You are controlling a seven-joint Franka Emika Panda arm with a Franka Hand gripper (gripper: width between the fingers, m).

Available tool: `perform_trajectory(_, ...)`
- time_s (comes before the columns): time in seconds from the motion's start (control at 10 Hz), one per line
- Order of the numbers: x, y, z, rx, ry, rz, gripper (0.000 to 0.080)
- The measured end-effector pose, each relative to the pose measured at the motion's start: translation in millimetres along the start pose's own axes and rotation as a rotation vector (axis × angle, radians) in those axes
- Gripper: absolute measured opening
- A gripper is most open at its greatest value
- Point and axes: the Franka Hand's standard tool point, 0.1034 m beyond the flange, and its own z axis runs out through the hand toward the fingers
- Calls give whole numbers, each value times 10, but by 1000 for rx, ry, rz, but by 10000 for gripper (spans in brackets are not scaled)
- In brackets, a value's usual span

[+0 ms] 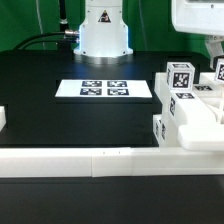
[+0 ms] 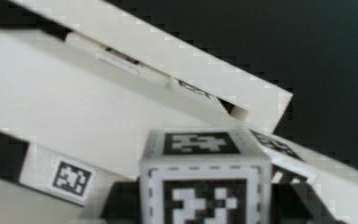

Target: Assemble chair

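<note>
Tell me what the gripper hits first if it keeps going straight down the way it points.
Probably the chair: the gripper hangs right above its tagged white post, which the wrist view shows close ahead. Exact depth is unclear.

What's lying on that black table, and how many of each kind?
Marker board: 1
Rail: 1
Chair, a partly built cluster: 1
Cut-off white piece at the exterior view's left edge: 1, perhaps part of the rail
Total: 4
</note>
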Motion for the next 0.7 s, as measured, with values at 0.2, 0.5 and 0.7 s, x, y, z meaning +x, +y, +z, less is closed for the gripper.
perform_trajectory(0.2,-52,-16,3,43,-7,260,284)
perform_trajectory(0.5,-65,-16,5,49,-17,269,284)
perform_trajectory(0.7,-64,-17,4,48,-18,215,521)
